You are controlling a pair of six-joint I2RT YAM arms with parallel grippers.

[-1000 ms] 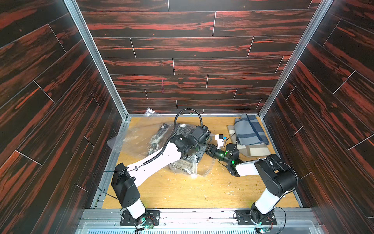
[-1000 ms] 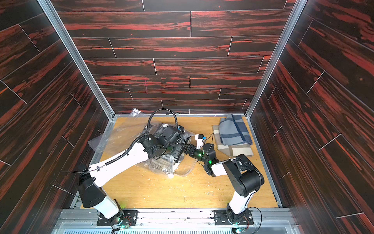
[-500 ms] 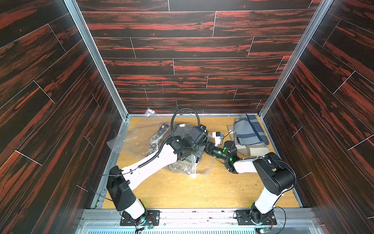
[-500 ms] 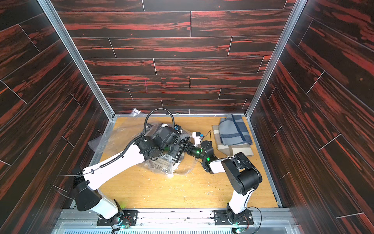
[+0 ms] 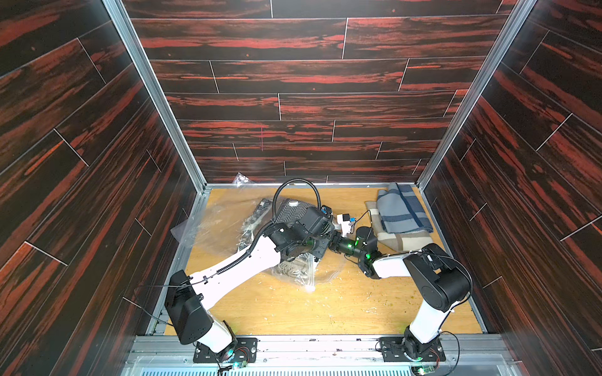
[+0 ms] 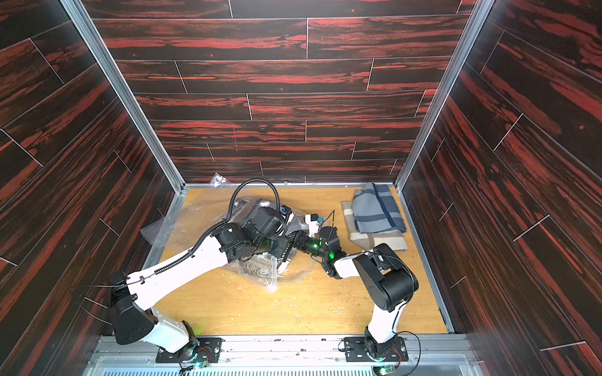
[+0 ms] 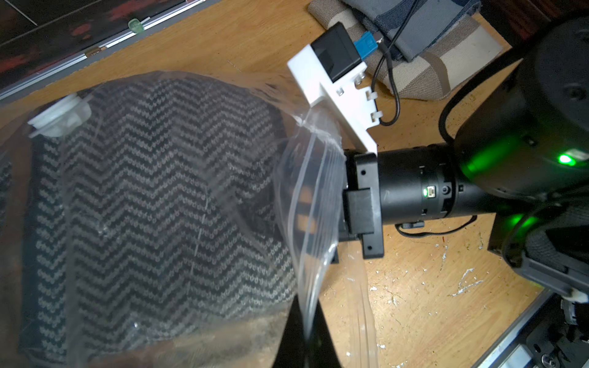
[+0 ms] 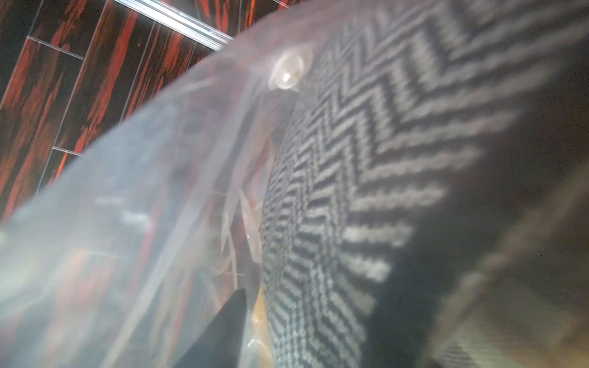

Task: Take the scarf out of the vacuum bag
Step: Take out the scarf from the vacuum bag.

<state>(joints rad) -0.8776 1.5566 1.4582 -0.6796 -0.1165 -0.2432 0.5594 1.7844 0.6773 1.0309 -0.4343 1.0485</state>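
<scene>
wooden table (image 5: pixel 293 309) inside dark, red-streaked walls (image 5: pixel 309 81). the vacuum bag (image 5: pixel 221 224) lies on its left half, herringbone scarf (image 7: pixel 159 191) inside. left gripper (image 7: pixel 301 337) jaws clamped on the bag's zip edge; right gripper (image 7: pixel 306 208) sits in the bag's mouth, jaws hidden behind plastic, cannot tell.
</scene>
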